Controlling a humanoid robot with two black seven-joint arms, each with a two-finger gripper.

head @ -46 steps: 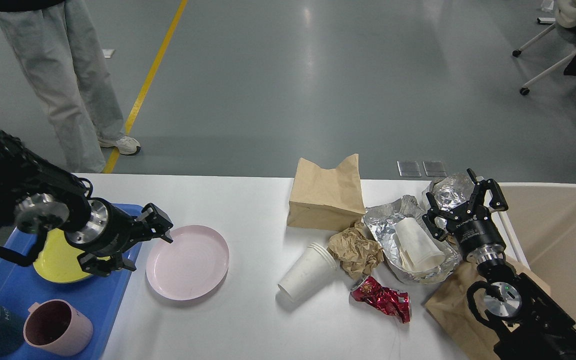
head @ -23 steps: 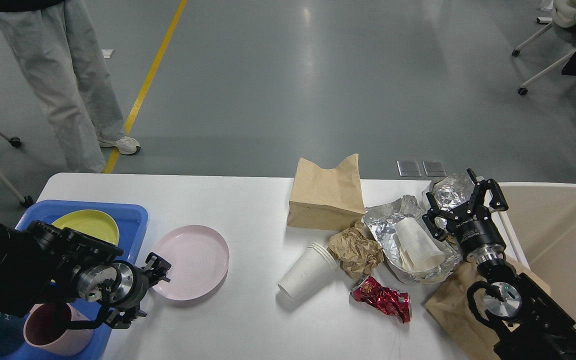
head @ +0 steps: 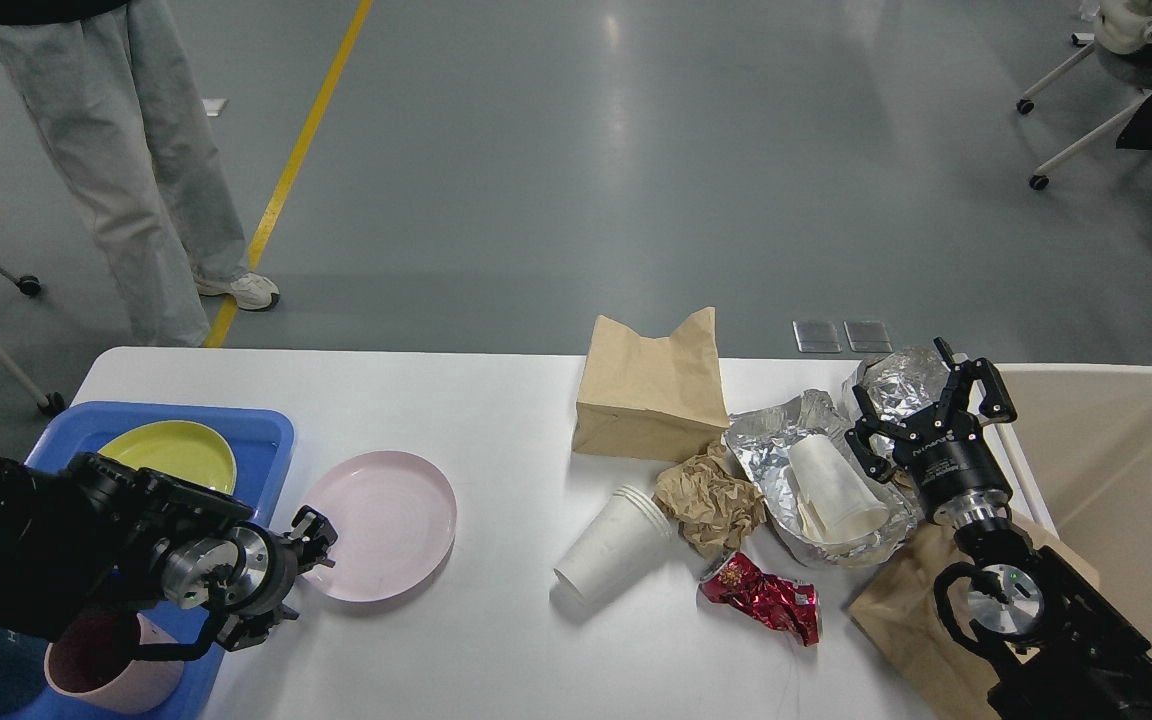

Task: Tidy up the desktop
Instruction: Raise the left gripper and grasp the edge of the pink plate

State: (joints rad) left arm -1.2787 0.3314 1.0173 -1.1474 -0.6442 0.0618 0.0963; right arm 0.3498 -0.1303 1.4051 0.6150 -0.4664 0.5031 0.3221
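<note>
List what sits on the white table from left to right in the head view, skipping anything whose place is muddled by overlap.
Blue plastic tray → round pink plate → stack of white paper cups → crushed red can → beige rectangular bin.

A smooth, matt white bench (head: 496, 660) is seen; crinkled shiny silver foil (head: 781, 440), creased brown paper bag (head: 648, 390) and glossy crushed red wrapper (head: 761, 597) are shown.

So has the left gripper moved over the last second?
Yes. The left gripper dropped from beside the yellow plate to the pink plate's near-left rim.
</note>
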